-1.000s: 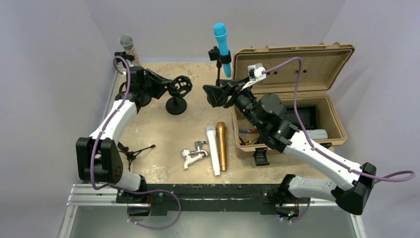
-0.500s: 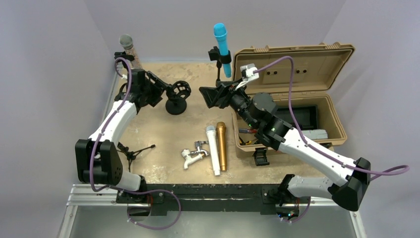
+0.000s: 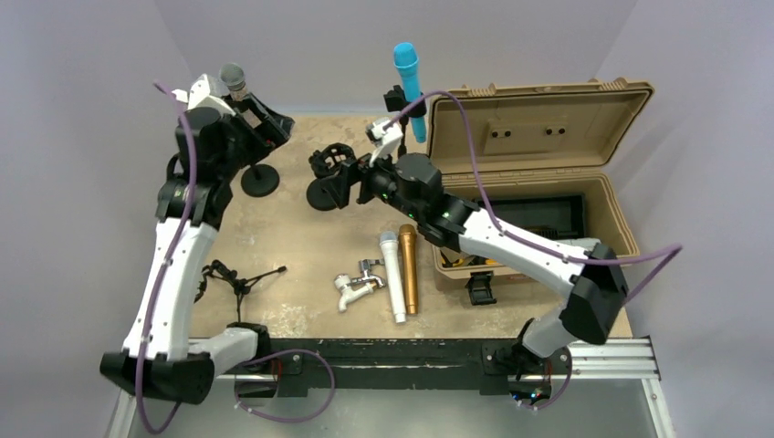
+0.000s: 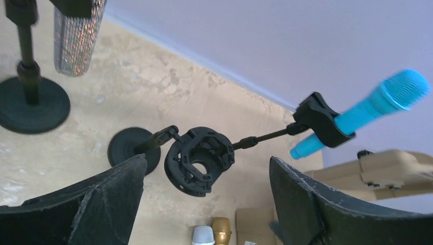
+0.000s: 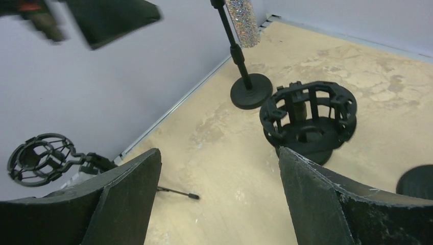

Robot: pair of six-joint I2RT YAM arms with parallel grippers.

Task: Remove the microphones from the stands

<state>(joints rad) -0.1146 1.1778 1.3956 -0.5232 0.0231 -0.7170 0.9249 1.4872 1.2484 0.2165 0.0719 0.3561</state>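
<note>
- The left gripper (image 3: 269, 123) is held, fingers spread, near the glitter microphone (image 3: 235, 80) at the far-left corner of the table (image 3: 310, 246).
- The right gripper (image 5: 218, 152) is held spread-fingered before the shock mount (image 5: 308, 120).

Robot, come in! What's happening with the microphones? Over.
Left gripper open, empty. Right gripper open, empty, facing shock mount. Silver microphone and blue microphone both on stands. Nothing seen blocking.

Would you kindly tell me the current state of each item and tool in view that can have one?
blue microphone: clipped in the far stand, tilted.
glitter microphone: clipped in the left stand.
shock mount: empty.
tan case: lid open.
white microphone: lying flat on the table.
gold microphone: lying flat beside it.
left tool: open, holding nothing.
right tool: open, holding nothing.
</note>
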